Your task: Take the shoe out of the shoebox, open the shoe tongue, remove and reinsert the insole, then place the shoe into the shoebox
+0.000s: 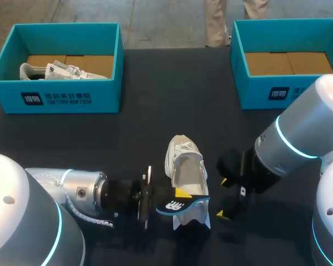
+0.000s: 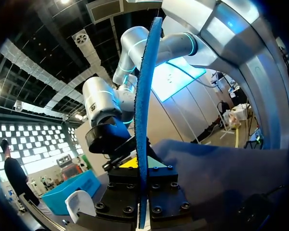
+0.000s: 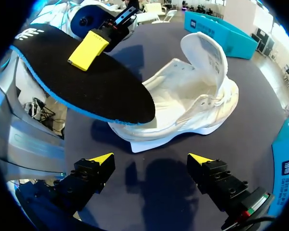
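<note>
Fingers of the left gripper are clamped on the blue-edged insole over the white shoe on the table; the right gripper is spread empty beside it. The raised tongue is seen from the right wrist. Another shoe is held in the left shoebox, cardboard in the right shoebox

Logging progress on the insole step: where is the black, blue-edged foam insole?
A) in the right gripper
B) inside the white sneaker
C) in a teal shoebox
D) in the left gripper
D: the left gripper clamps the black, blue-edged foam insole above the white sneaker.
</note>
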You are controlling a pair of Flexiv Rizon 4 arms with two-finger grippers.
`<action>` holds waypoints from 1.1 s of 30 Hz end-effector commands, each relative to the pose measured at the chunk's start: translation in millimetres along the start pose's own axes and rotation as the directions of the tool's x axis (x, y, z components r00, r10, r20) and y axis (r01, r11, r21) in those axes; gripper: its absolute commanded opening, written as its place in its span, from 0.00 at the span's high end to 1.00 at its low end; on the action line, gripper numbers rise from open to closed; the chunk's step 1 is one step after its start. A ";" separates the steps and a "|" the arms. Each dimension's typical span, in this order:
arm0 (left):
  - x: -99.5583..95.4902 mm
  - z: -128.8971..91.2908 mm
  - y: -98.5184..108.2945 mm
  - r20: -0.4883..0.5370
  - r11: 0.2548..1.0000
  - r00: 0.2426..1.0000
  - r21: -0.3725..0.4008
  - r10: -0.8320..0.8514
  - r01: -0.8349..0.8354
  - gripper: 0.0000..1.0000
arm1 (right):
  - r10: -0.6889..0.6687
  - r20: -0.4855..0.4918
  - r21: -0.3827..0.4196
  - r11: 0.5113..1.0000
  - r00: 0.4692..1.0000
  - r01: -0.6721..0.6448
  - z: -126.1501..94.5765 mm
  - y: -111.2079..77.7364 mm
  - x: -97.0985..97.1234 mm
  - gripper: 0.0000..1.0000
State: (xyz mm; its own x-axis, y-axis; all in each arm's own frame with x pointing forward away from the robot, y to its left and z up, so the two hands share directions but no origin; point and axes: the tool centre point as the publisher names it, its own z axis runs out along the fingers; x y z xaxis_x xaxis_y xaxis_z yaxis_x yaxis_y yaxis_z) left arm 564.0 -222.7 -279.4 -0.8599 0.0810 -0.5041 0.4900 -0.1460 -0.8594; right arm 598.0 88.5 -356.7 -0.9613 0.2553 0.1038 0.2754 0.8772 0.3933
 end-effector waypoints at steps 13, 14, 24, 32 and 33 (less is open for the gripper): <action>-3.7 2.1 17.2 0.019 0.999 0.999 0.012 -0.039 0.039 1.00 | 0.001 0.003 0.002 1.000 1.000 -0.001 0.4 0.3 1.4 0.00; -4.0 2.0 17.9 0.019 0.999 0.999 0.012 -0.039 0.039 1.00 | 0.001 0.003 0.002 1.000 1.000 -0.001 0.4 0.3 1.4 0.00; -9.0 -0.3 27.9 0.040 0.999 0.998 -0.007 -0.045 0.046 1.00 | 0.001 0.003 0.002 1.000 1.000 -0.001 0.4 0.3 1.4 0.00; -10.6 -0.9 36.1 0.039 0.998 0.998 -0.023 -0.054 0.055 1.00 | 0.001 0.003 0.002 1.000 1.000 -0.001 0.4 0.3 1.4 0.00; -11.0 -1.5 37.9 0.039 0.998 0.998 -0.026 -0.057 0.058 1.00 | 0.001 0.003 0.002 1.000 1.000 -0.001 0.4 0.3 1.4 0.00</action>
State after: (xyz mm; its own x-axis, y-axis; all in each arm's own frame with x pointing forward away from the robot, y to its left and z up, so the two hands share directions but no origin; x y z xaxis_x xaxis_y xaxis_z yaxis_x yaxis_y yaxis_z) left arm 589.8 -225.0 -304.1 -0.8905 0.0488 -0.4525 0.4448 -0.1173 -0.8879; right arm 597.7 88.1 -356.0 -0.9612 0.2560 0.1032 0.2758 0.8773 0.3927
